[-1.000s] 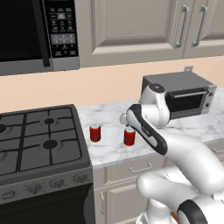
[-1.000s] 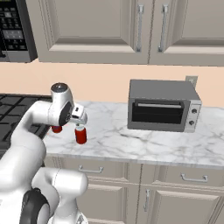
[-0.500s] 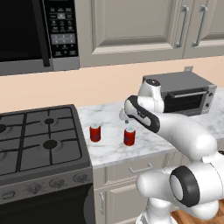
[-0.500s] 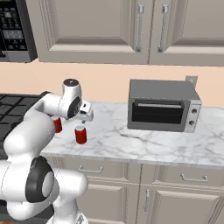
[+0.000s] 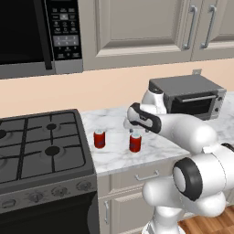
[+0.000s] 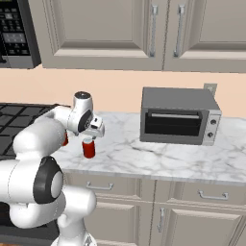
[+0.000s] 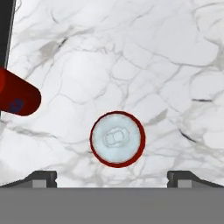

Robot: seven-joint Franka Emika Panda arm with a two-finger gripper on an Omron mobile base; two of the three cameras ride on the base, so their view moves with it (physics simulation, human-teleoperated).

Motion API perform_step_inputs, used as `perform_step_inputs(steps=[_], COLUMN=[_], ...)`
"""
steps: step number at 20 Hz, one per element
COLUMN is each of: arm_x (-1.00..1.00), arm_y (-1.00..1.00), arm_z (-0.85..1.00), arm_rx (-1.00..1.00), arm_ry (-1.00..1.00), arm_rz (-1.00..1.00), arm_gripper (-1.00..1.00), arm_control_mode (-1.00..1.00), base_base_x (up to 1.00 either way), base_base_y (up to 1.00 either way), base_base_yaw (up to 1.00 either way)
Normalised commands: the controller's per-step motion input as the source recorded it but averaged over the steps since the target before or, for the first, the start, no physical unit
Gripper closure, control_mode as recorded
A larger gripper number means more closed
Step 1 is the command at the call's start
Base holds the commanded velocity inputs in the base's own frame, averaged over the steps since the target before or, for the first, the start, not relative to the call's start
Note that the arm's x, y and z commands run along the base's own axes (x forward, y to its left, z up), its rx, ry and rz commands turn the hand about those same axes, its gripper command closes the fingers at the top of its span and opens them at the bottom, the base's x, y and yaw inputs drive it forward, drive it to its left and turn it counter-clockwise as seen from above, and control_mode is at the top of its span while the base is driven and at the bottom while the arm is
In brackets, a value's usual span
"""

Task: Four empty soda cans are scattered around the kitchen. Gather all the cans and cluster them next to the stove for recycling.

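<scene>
Two red soda cans stand upright on the marble counter right of the stove point(image 5: 41, 146). One soda can point(image 5: 99, 138) is close to the stove's edge. The other soda can point(image 5: 135, 142) stands a little further right, directly under my gripper point(image 5: 133, 129). In the hand view this can's silver top point(image 7: 117, 138) sits centred between my wide-spread fingertips point(image 7: 43, 178), and the first can point(image 7: 17, 98) lies at the left edge. My gripper point(image 7: 113, 177) is open, above the can and apart from it. From the right, my gripper point(image 6: 91, 137) hovers over the near can point(image 6: 88, 149).
A grey toaster oven point(image 5: 187, 93) stands on the counter to the right, also seen as the toaster oven point(image 6: 178, 115). A black microwave point(image 5: 32, 32) hangs above the stove. Wall cabinets point(image 6: 144, 29) run overhead. Bare marble point(image 6: 144, 156) lies between the cans and the toaster oven.
My hand has moved in over the right-hand red can, which stays standing on the counter. The other can has not moved.
</scene>
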Motion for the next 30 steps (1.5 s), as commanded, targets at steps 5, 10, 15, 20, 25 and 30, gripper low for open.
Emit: perform_step_inputs(steps=[5, 10, 15, 20, 25, 30], arm_x=[-0.06, 0.0, 0.13, 0.08, 0.0, 0.02], arm_y=[0.0, 0.0, 0.0, 0.0, 0.0, 0.0], arm_z=[-0.47, -0.32, 0.02, 0.17, 0.01, -0.26], arm_rx=[0.0, 0.0, 0.0, 0.0, 0.0, 0.0], arm_ry=[0.0, 0.0, 0.0, 0.02, 0.01, 0.01], arm_rz=[0.0, 0.0, 0.0, 0.0, 0.0, 0.0], arm_gripper=[-1.0, -1.0, -1.0, -1.0, -1.0, -1.0], arm_control_mode=[-1.0, -1.0, -1.0, -1.0, -1.0, -1.0], base_base_x=[0.0, 0.0, 0.0, 0.0, 0.0, 0.0], base_base_y=[0.0, 0.0, 0.0, 0.0, 0.0, 0.0], base_base_yaw=[0.0, 0.0, 0.0, 0.0, 0.0, 0.0])
